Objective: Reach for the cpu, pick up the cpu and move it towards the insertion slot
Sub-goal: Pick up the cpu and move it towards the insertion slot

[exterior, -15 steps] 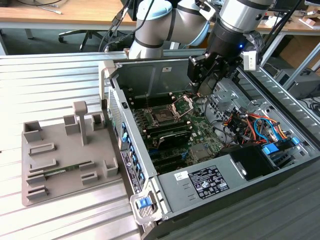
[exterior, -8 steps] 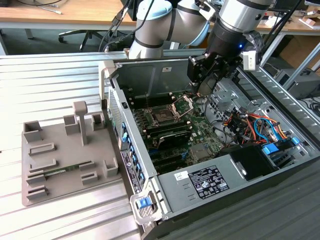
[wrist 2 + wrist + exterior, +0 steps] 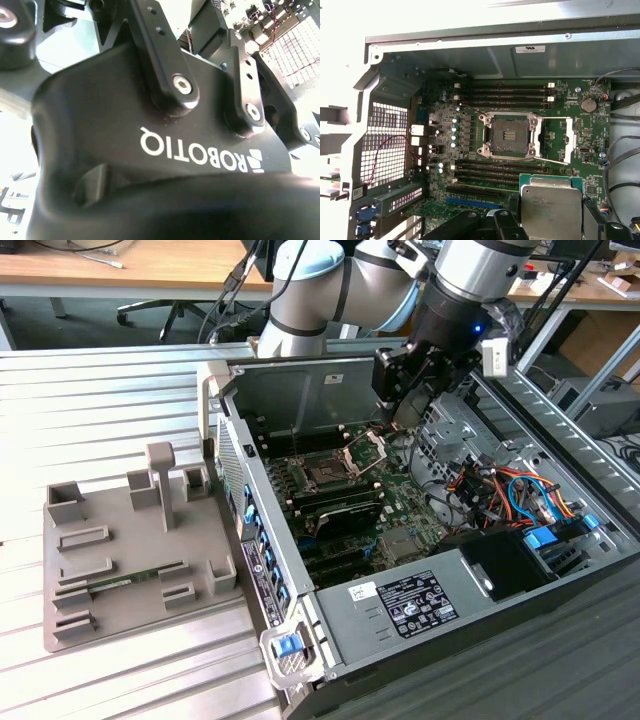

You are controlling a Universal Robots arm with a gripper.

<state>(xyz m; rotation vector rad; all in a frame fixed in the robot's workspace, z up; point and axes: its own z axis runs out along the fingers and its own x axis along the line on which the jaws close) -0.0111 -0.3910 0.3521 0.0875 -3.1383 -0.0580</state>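
CPU (image 3: 551,206) held in the gripper (image 3: 547,225) above the open computer case (image 3: 330,375).

Fingers (image 3: 600,225) clamp the chip's edges over the green motherboard (image 3: 470,150), near the insertion slot (image 3: 509,135), whose socket sits bare with its bracket (image 3: 570,140) swung open. Arm (image 3: 470,280) reaches down into the case; grey fixture tray (image 3: 120,600) lies beside it.

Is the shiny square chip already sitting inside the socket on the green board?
No, in the first wrist view the cpu sits between the gripper's black fingers, apart from the insertion slot, whose dark middle lies bare.
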